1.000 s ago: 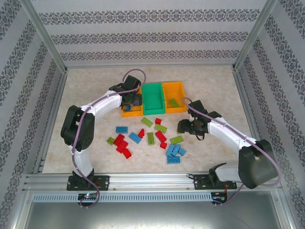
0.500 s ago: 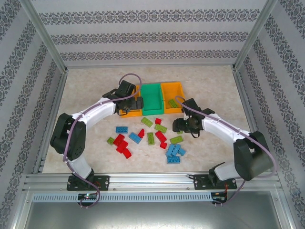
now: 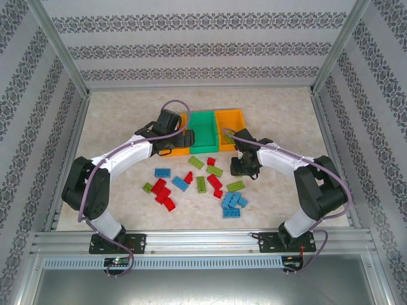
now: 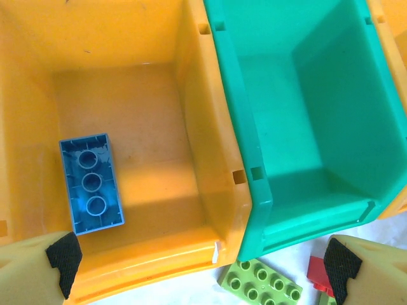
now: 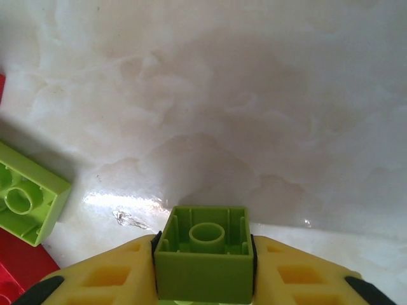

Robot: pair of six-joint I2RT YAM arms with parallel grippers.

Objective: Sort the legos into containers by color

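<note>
My left gripper [image 3: 180,138] hangs open over the left orange container [image 3: 172,151], with nothing between its fingers [image 4: 63,262]. A blue lego [image 4: 91,184] lies underside up on that container's floor, inside its walls [image 4: 191,95]. The green container [image 4: 235,95] beside it is empty. My right gripper [image 3: 245,166] is low over the table in front of the right orange container [image 3: 230,113], which holds a light green lego [image 3: 227,136]. This gripper [image 5: 203,260] is shut on a light green lego [image 5: 203,254], seen from its hollow underside.
Loose legos lie in front of the containers: blue ones [image 3: 232,203], red ones [image 3: 162,190] and light green ones [image 3: 214,170]. A light green lego [image 4: 261,283] and a red one [image 4: 318,273] sit just outside the green container. Another light green lego [image 5: 25,194] lies left of my right gripper.
The right gripper moved left toward the loose legos and closed on a light green one. The left gripper shifted slightly over the left orange container and opened wider.
</note>
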